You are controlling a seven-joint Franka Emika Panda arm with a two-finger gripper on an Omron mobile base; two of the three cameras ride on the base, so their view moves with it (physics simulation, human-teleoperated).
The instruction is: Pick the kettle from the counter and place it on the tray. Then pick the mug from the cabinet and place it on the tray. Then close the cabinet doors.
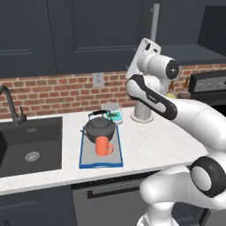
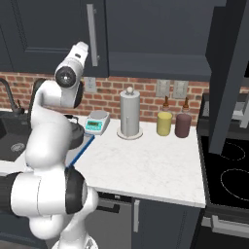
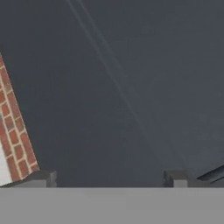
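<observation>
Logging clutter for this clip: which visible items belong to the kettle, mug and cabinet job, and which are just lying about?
Job items:
squat dark grey kettle
small orange mug
blue-rimmed grey tray
dark navy cabinet door
open two-finger gripper

Lying about:
tall silver paper-towel cylinder
small digital scale
yellow jar
dark red jar
black sink

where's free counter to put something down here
Free: the white counter in front of the paper-towel cylinder and jars, up to the stove edge; also the strip between sink and tray. Crowded: the tray itself, holding kettle and mug.
</observation>
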